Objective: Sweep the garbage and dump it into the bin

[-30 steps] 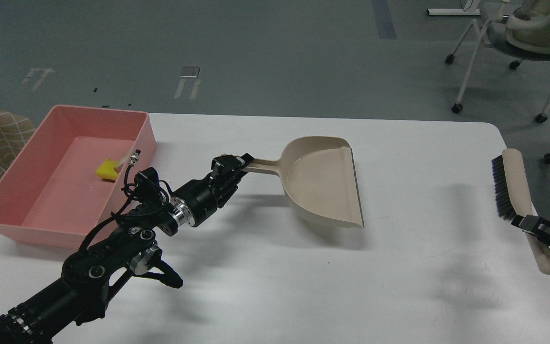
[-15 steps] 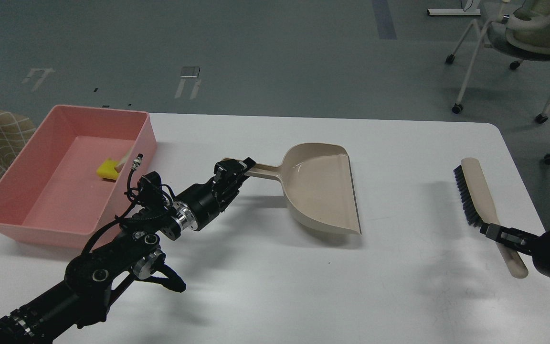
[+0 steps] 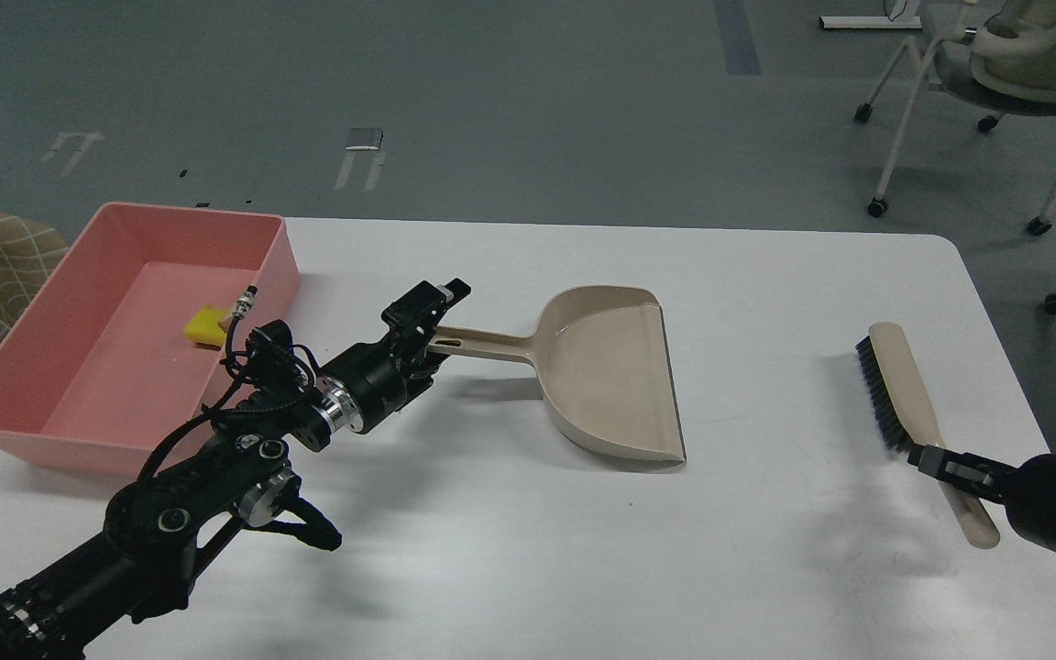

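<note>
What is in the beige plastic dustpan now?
Nothing visible: the beige plastic dustpan shows bare; the yellow sponge chunk lies in the pink plastic tub.

- Wide open table between dustpan and brush, easy pass.
- Pink bin walls block the left edge.

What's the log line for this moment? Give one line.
left gripper: open at dustpan handle | right gripper: shut on brush | sponge: in bin | dustpan: on table
</note>
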`<move>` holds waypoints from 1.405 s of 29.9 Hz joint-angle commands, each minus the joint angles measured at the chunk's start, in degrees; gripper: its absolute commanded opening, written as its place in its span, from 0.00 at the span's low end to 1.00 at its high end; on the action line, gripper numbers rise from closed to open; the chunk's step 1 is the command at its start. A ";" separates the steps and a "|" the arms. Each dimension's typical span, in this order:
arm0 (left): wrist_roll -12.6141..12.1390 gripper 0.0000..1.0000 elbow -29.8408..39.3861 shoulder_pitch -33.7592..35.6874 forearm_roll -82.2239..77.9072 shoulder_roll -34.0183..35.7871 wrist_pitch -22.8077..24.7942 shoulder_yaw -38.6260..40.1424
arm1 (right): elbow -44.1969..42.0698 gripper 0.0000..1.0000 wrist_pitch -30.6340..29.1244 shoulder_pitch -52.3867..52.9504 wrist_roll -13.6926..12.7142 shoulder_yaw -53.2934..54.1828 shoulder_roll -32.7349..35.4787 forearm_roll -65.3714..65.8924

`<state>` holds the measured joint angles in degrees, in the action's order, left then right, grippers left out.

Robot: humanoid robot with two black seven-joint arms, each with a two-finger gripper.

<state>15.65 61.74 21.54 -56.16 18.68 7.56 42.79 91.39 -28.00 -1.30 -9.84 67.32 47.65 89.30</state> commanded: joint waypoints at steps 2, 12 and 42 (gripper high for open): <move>0.08 0.98 -0.04 0.26 0.08 1.44 -0.01 0.19 | -0.07 0.38 0.00 -0.10 -0.09 -0.09 -0.89 -0.01; 0.43 0.98 0.04 1.23 8.08 5.48 -0.09 0.27 | 0.11 0.55 0.00 0.07 -0.09 0.88 -1.24 -0.27; 0.69 0.98 -0.13 3.95 33.38 13.40 3.60 19.78 | -15.25 1.00 13.67 21.32 0.08 33.05 -43.16 -22.66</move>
<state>16.36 61.65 25.63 -25.85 32.29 11.08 60.69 81.05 -15.64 13.88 -9.73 100.19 8.05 71.64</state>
